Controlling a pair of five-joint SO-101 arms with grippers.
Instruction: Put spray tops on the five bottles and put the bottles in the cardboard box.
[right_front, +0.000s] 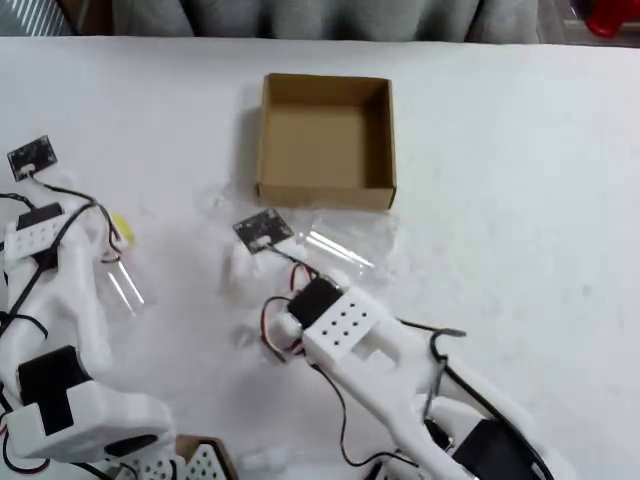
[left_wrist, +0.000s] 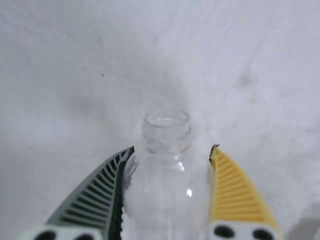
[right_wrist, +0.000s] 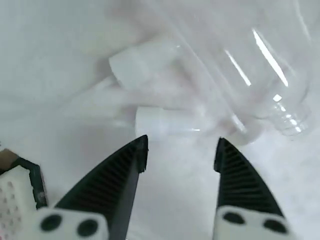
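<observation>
Left end effector (left_wrist: 172, 148) grips a clear bottle (left_wrist: 166, 127) (mouth open); right end effector (right_wrist: 182, 140) gapes.

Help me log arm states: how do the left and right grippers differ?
The left gripper has one grey and one yellow finger; the right gripper has two black ones. The left grips a clear plastic bottle; the right is open over white spray tops. Both have ribbed fingers.
</observation>
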